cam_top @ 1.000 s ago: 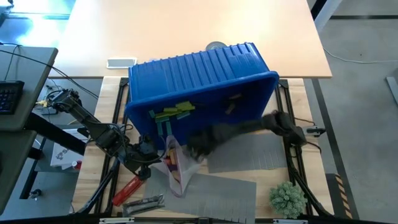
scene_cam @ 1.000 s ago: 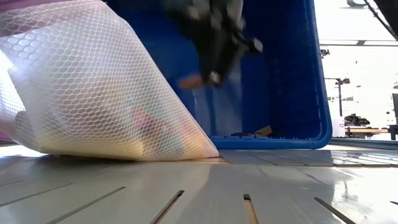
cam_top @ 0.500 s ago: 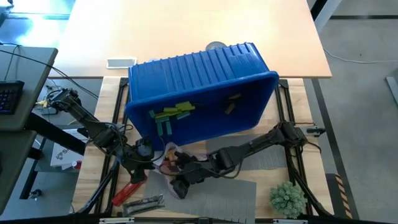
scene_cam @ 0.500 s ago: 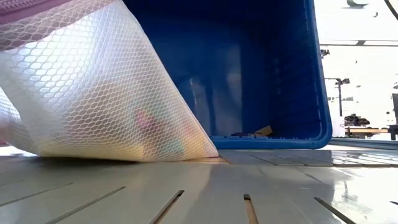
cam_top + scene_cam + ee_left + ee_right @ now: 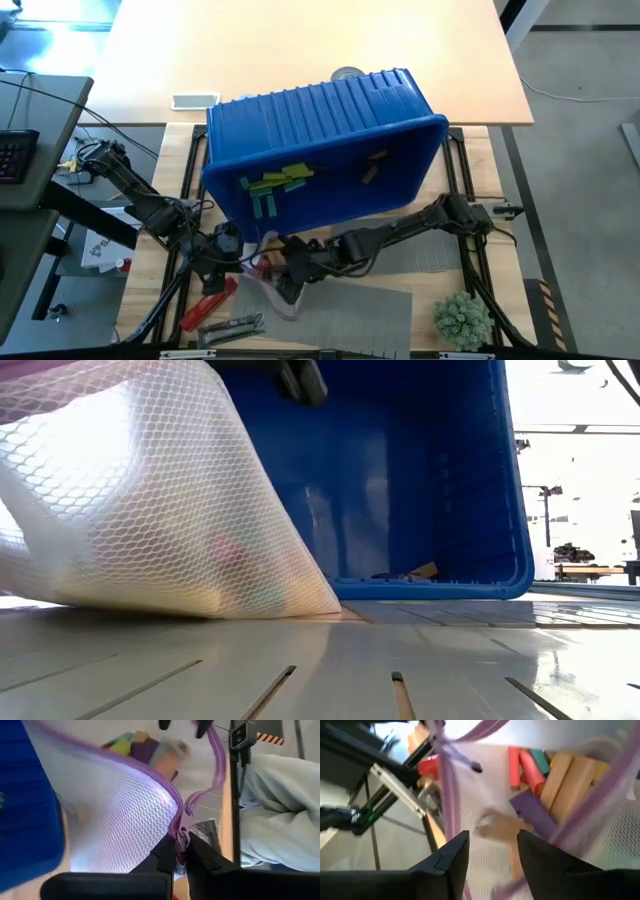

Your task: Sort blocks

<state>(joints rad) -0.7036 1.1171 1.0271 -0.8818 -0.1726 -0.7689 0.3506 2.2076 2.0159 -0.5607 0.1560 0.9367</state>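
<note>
high view shows the blocks in two places: a cluster of lime and teal blocks [image 5: 272,186] lies inside the blue bin [image 5: 320,130] toward its left side, with a few tan ones [image 5: 373,166] further right, and more blocks [image 5: 547,780] sit packed inside the mesh bag [image 5: 272,282] on the table just near of the bin.

the blocks look like small stiff bars, light and hard, smooth enough to slide between pads; i'd judge each is best taken across its narrow faces near the middle. the bag is the opposite: soft netting that sags and folds, so its purple zipper edge [image 5: 176,800] is the only firm place to grip.

the left gripper [image 5: 181,851], at the bag's left side, has its jaws closed tight on that zipper edge, holding the mouth up and open. the right gripper [image 5: 492,855] hovers over the bag's opening from the right, jaws clearly apart with a gap between them and nothing held. a tan block [image 5: 500,826] shows blurred below it, inside the mouth; whether it is loose in the air or resting on the mesh i cannot tell.
</note>
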